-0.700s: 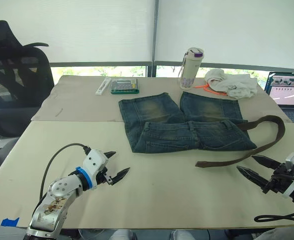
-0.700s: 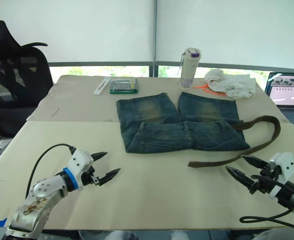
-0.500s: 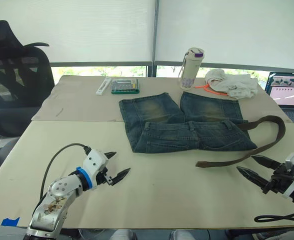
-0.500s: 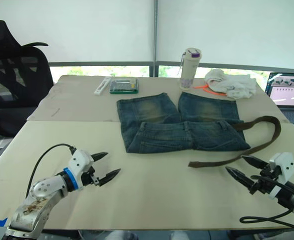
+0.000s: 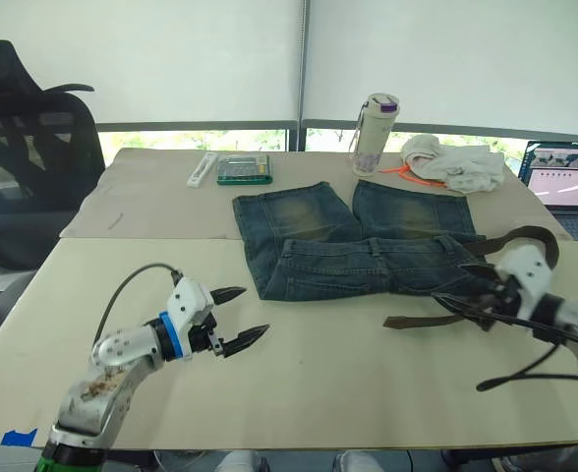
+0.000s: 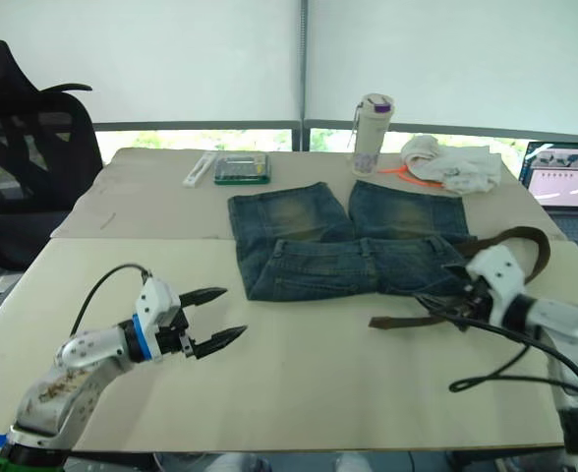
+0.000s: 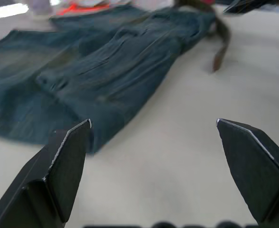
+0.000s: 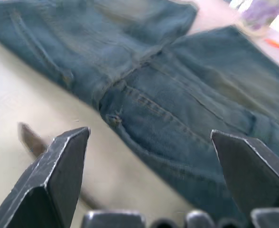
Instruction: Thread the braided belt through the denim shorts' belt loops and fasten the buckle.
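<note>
**Belt unthreaded; both grippers open beside the shorts**

No brand, label or writing can be read on any item.

Landmark: the denim shorts (image 5: pixel 363 241), lying flat at mid-table with the waistband toward the robot and the faded legs pointing away.

Nearest the robot, the left gripper (image 5: pixel 236 317) sits low over bare table, on the robot's left of the shorts' waistband corner, fingers spread wide and holding nothing. The right gripper (image 5: pixel 464 290) is at the shorts' right waistband corner, fingers parted wide, empty, just above the braided belt (image 5: pixel 446 318). The belt lies loose on the table on the robot's right of the shorts, one end near the waistband, the strap curving back in a loop behind the right gripper. The buckle cannot be made out.

The table (image 5: pixel 348 383) is covered in pale beige sheets with a seam running under the shorts.

Beyond the shorts stand a bottle (image 5: pixel 375 134) with a purple cap, a white cloth bundle (image 5: pixel 454 163), a green case with a clear lid and a white remote-like bar (image 5: pixel 202 169). A laptop (image 5: pixel 567 177) is at the far right, a black office chair (image 5: pixel 28 147) at the far left. Drawn white blinds (image 5: pixel 201 59) cover the windows.
</note>
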You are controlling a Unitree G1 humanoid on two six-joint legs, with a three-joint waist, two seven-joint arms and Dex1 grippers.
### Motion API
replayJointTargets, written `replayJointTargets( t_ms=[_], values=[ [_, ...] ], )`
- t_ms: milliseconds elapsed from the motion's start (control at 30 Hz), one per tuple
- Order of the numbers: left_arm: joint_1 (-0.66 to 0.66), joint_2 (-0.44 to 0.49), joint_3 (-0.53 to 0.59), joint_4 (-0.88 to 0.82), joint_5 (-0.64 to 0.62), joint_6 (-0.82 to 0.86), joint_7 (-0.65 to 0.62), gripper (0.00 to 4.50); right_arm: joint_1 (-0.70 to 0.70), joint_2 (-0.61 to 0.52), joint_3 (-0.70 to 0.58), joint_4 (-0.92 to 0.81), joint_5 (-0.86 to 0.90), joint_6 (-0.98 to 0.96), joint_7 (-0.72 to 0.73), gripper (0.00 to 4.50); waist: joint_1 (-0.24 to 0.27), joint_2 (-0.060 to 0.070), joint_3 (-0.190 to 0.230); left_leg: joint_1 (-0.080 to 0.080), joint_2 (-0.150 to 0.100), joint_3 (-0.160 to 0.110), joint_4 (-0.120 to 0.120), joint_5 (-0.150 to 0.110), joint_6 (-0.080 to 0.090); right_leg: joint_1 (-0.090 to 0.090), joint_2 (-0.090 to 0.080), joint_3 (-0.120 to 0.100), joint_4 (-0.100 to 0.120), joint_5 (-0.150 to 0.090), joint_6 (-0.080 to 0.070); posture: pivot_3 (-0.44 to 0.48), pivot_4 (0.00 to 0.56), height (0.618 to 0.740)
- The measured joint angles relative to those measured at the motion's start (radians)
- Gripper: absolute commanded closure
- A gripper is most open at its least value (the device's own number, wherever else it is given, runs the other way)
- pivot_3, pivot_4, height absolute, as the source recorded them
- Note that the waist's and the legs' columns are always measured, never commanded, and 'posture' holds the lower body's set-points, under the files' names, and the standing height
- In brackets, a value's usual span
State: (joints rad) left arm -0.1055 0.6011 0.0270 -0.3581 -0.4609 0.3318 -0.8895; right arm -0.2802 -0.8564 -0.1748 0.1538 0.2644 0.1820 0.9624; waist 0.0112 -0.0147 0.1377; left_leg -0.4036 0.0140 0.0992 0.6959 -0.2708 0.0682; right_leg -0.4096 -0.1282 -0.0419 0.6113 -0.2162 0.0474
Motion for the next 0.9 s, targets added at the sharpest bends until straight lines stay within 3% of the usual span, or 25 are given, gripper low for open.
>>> replayJointTargets(
  t_ms=[167, 300, 567, 733, 900],
  values=[
    [-0.054, 0.065, 0.006, -0.045, -0.06, 0.055, -0.057, 0.0, -0.22, 0.013, 0.248, 0.173, -0.199, -0.012, 0.031, 0.01, -0.002, 0.0, 0.0, -0.001, -0.001, 0.001, 0.0, 0.002, -0.004, 0.0, 0.001, 0.0, -0.001, 0.0, 0.001, 0.0, 0.15, 0.737],
    [-0.092, 0.089, 0.013, -0.065, -0.091, 0.093, -0.06, 0.0, -0.342, 0.06, 0.349, 0.33, -0.315, -0.045, 0.015, 0.01, -0.004, -0.001, 0.001, -0.001, -0.001, 0.001, 0.0, 0.003, -0.004, 0.0, 0.001, 0.0, -0.001, 0.0, 0.001, 0.0, 0.15, 0.737],
    [-0.124, 0.101, 0.026, -0.088, -0.099, 0.131, -0.039, 0.0, -0.395, 0.085, 0.366, 0.425, -0.365, -0.14, 0.02, 2.51, -0.005, -0.001, 0.001, -0.001, -0.001, 0.0, 0.0, 0.003, -0.005, 0.0, 0.001, 0.0, -0.001, 0.0, 0.001, 0.0, 0.15, 0.737],
    [-0.129, 0.099, 0.018, -0.091, -0.094, 0.13, -0.036, 0.0, -0.294, 0.038, 0.359, 0.272, -0.359, -0.135, 0.074, 4.34, -0.003, -0.001, 0.001, -0.001, 0.0, 0.0, 0.0, 0.003, -0.005, 0.0, 0.001, -0.001, -0.001, 0.0, 0.001, 0.0, 0.15, 0.737],
    [-0.136, 0.096, -0.001, -0.104, -0.094, 0.131, -0.038, 0.0, -0.127, -0.044, 0.315, -0.008, -0.301, 0.014, 0.136, 4.47, 0.005, -0.001, 0.001, -0.002, 0.0, -0.002, 0.0, 0.003, -0.005, 0.0, 0.001, -0.002, -0.001, -0.001, 0.001, 0.0, 0.15, 0.737]
  ],
)
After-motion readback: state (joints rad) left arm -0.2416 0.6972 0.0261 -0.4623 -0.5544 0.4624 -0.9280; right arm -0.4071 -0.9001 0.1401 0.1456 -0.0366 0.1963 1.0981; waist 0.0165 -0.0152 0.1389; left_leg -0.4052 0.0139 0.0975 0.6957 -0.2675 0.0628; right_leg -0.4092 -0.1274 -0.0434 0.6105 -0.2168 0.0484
